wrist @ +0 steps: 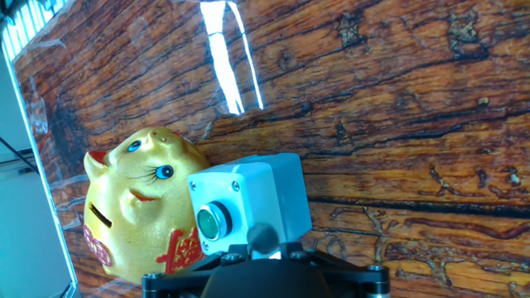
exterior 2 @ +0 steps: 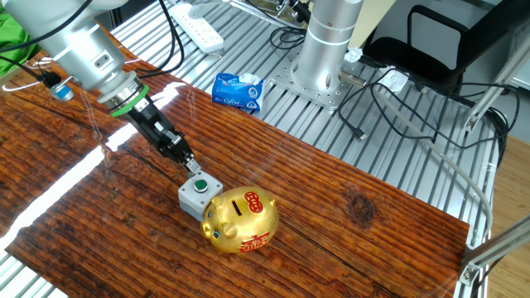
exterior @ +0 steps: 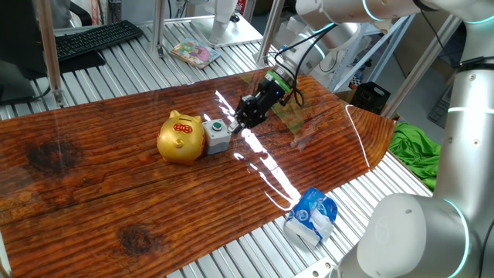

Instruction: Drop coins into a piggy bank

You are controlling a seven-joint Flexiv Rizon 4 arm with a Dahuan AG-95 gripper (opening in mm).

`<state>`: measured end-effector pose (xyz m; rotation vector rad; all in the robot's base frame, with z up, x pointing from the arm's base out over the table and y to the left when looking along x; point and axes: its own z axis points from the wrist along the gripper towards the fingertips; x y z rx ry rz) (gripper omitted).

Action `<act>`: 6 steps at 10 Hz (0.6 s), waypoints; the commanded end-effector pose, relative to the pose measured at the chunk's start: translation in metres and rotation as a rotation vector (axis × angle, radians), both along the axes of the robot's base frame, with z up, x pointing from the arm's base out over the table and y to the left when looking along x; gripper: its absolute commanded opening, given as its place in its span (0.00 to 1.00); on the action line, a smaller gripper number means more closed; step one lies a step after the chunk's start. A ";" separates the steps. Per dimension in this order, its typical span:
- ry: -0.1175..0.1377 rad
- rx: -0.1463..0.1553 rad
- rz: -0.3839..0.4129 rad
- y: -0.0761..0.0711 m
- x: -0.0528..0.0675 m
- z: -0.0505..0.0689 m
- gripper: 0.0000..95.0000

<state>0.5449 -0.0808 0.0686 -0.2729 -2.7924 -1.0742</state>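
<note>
The end effector (exterior: 240, 123) hovers low over the middle of the surface (exterior: 93, 201), its tip just beside the box (exterior: 216, 134); a round grey coin shows at its fingertips. Beyond the box and touching it stands the pig (exterior: 180, 137), slot up. Nothing visible goes into the slot (exterior 2: 242, 204) yet, so the dropping likely all remains to do.

A small grey box (exterior: 217, 135) with a green button sits on the wooden board (exterior: 116, 193); a blue packet (exterior: 311, 216) lies off its edge.
</note>
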 end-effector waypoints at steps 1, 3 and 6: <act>0.003 -0.003 -0.002 0.001 0.001 -0.001 0.00; -0.007 -0.001 0.005 0.002 0.002 0.000 0.00; -0.008 -0.003 0.009 0.002 0.002 0.000 0.00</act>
